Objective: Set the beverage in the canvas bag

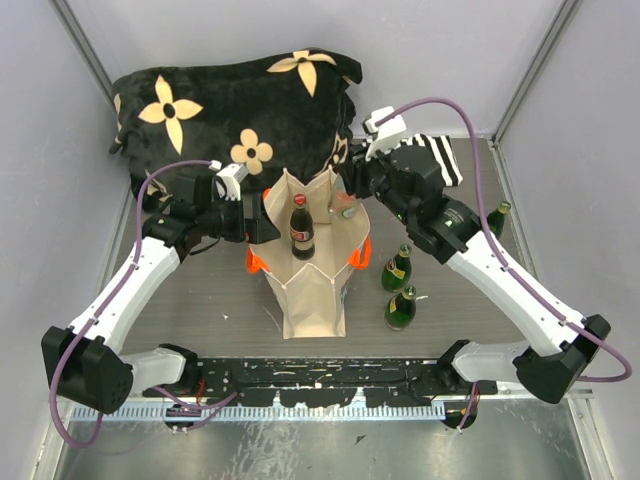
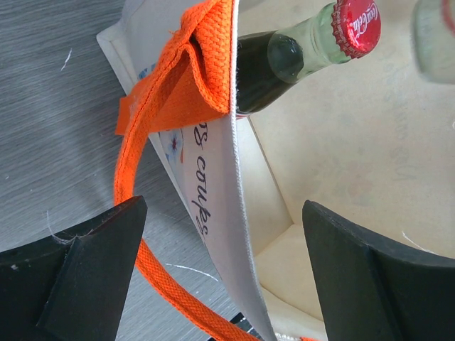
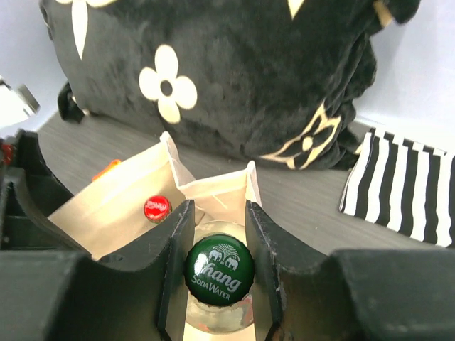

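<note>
The beige canvas bag with bright orange handles (image 1: pixel 312 290) stands upright with its mouth open in the middle of the grey wood-grain desk (image 1: pixel 210 300), between the two arms. The right claw (image 3: pixel 217 213) is closed narrowly on the neck of a clear glass bottle with a green soda-water cap (image 3: pixel 219 271), one finger on each side. It holds the bottle upright at the far right corner of the bag's mouth; how far the base reaches into the bag cannot be told. A dark cola bottle with a red cap (image 1: pixel 301 228) stands inside the bag, in its left half. The left claw (image 2: pixel 222 213) is spread wide and grips nothing. The bag's left wall and an orange handle (image 2: pixel 163 106) pass between its fingers (image 2: pixel 85 270), with a gap on either side. On the desk just right of the bag stand a farther green glass bottle (image 1: pixel 397 270) and a nearer green glass bottle (image 1: pixel 401 310), close together. A third green bottle (image 1: pixel 497 218) shows beyond the right arm. A black plush cushion with cream flowers (image 1: pixel 220 100) lies behind the bag at the far edge of the desk. A black-and-white striped cloth (image 1: pixel 447 160) lies to the right of the cushion.
</note>
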You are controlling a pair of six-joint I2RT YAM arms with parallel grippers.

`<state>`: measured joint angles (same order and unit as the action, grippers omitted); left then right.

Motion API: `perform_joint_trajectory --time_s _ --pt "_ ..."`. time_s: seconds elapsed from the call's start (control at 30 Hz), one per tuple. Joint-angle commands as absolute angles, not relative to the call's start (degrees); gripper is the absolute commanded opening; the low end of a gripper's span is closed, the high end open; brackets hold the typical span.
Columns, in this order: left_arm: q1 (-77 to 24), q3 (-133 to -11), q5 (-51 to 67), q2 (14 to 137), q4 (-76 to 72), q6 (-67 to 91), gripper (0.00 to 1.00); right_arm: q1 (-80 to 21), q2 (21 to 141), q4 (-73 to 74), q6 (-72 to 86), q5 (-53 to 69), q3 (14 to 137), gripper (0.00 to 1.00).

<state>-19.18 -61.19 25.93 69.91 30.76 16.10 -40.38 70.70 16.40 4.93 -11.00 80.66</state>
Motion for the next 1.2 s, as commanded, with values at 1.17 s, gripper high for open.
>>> perform_joint_trajectory --time_s 1.17 --pt "-19.42 -63.70 26.37 69.61 30.42 15.92 0.98 -40.69 84.81 -15.83 6.54 -9.08 61.29 0.01"
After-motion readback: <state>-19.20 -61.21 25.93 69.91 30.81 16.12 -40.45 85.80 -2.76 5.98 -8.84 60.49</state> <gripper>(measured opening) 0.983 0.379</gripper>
